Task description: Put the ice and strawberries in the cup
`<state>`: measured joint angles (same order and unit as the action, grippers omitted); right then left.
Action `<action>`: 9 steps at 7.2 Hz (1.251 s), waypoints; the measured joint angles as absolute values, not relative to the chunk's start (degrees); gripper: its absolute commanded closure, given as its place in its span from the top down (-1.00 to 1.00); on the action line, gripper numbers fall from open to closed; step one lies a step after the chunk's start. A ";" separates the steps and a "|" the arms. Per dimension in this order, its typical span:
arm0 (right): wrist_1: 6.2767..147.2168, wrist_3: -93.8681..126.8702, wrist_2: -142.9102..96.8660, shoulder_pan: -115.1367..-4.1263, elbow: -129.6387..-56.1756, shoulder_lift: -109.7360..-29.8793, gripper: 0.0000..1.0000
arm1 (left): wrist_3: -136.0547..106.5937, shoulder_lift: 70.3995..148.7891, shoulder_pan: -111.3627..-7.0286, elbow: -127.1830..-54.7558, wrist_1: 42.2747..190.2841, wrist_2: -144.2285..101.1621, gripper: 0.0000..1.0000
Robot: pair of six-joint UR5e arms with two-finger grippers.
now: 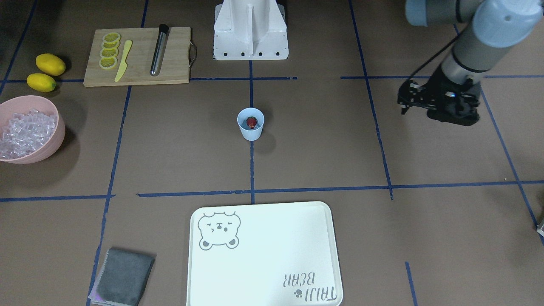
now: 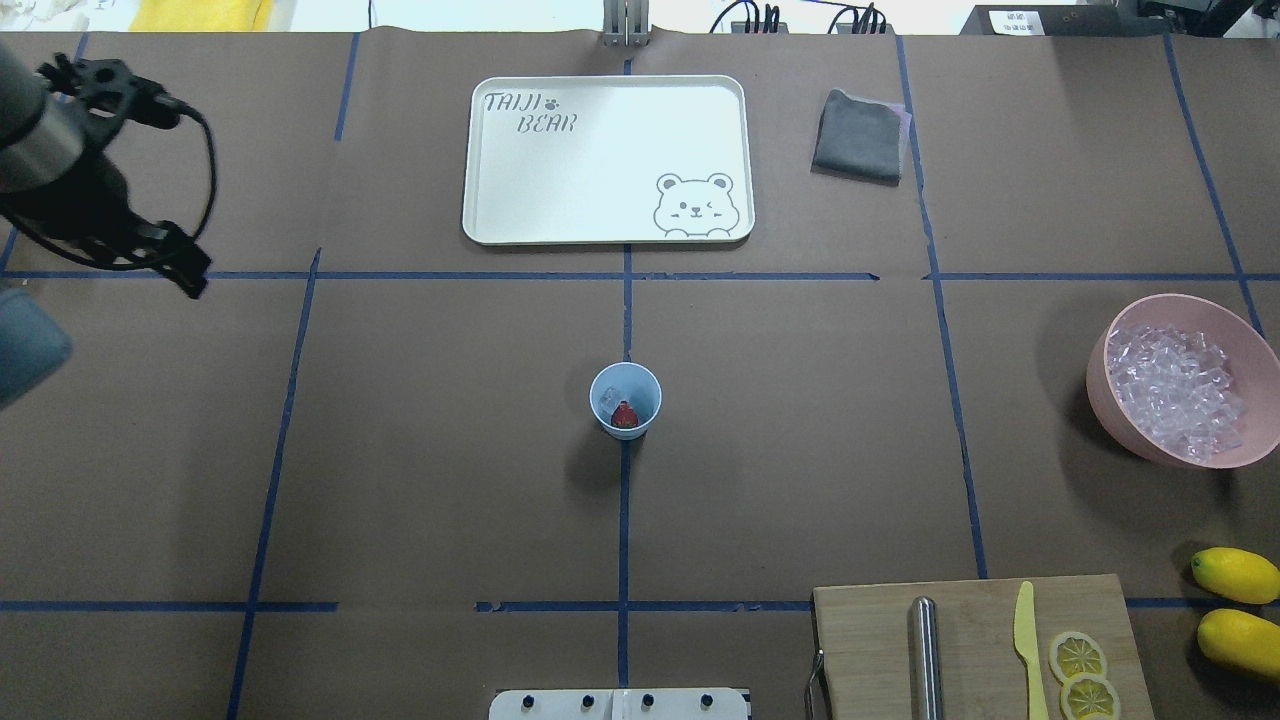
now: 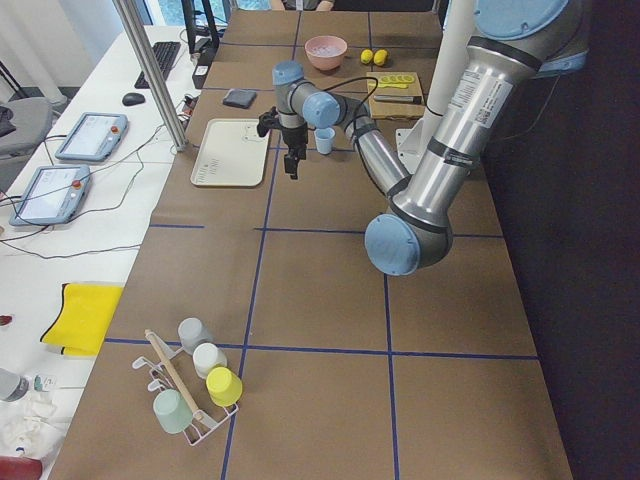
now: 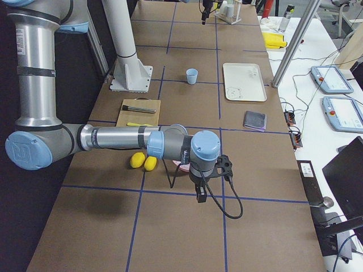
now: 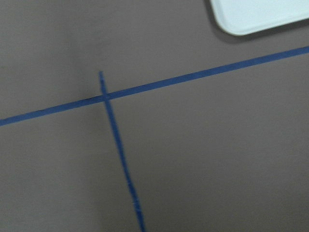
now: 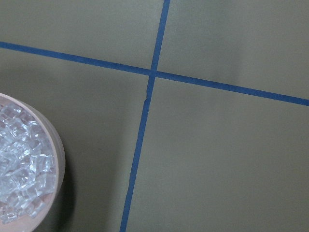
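We judged filling done: dark red strawberry (image 2: 625,416) and clear ice cube (image 2: 607,400) sat in the small light blue plastic cup (image 2: 650,395), so the next move called only for parking. Left tool (image 2: 192,280), right tool (image 4: 199,196): they were apart, not together.

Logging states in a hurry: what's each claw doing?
Left claw: open, nothing visibly held.
Right claw: open, nothing visibly held.

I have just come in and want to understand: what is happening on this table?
The strawberry and at least one ice cube already lie in the cup at mid-table. Neither arm touches it: the left pincer hangs over bare table far aside, the right pincer beside the pink bowl of ice.
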<state>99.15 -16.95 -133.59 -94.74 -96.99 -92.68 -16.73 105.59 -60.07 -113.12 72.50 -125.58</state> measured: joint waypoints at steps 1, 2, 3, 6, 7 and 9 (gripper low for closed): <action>99.12 -16.96 -133.59 -94.74 -96.99 -92.67 0.99 | -11.11 101.80 -64.22 -112.95 72.64 -125.90 1.00; 99.09 -16.96 -133.59 -94.74 -96.99 -92.65 0.99 | -6.46 98.46 -69.21 -112.47 72.80 -126.07 1.00; 99.07 -16.96 -133.59 -94.74 -96.99 -92.64 0.99 | -1.19 95.90 -74.04 -111.14 72.86 -126.78 1.00; 99.11 -16.66 -133.59 -94.75 -97.06 -92.64 0.99 | 10.51 90.27 -87.55 -100.42 75.22 -133.97 1.00; 99.13 -15.71 -133.59 -94.75 -97.25 -92.61 0.99 | 11.13 88.90 -89.49 -98.63 76.27 -135.06 1.00; 99.08 -13.77 -133.59 -94.75 -97.84 -92.58 0.99 | 11.57 87.37 -91.86 -97.55 77.30 -135.61 1.00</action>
